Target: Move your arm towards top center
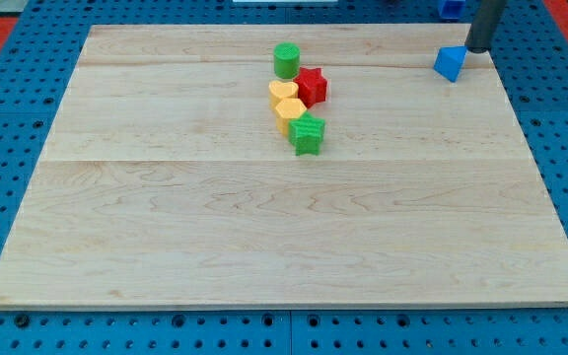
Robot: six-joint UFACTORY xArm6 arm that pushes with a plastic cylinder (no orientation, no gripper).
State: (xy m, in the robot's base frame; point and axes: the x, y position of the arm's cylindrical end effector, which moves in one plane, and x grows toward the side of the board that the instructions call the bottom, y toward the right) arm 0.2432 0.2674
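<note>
Rod: dark and straight, enters from the view's top right; long axis close to upright, leaning slightly toward the top right.
My tip (477, 49): points down at the board's top right corner; bare rod end, holds nothing.
Blue block (450, 62): wedge-like, just left of my tip and slightly below it, touching or nearly so; cannot tell which.
Board (264, 247): pale wood, lying on a blue pegboard (8, 59).
Cluster, top center: green cylinder (287, 60) at the top, red star-like block (312, 86) beside it, two yellow blocks (286, 102) below, green star-like block (307, 133) lowest; all packed close.
Between tip and cluster: only the blue block.
</note>
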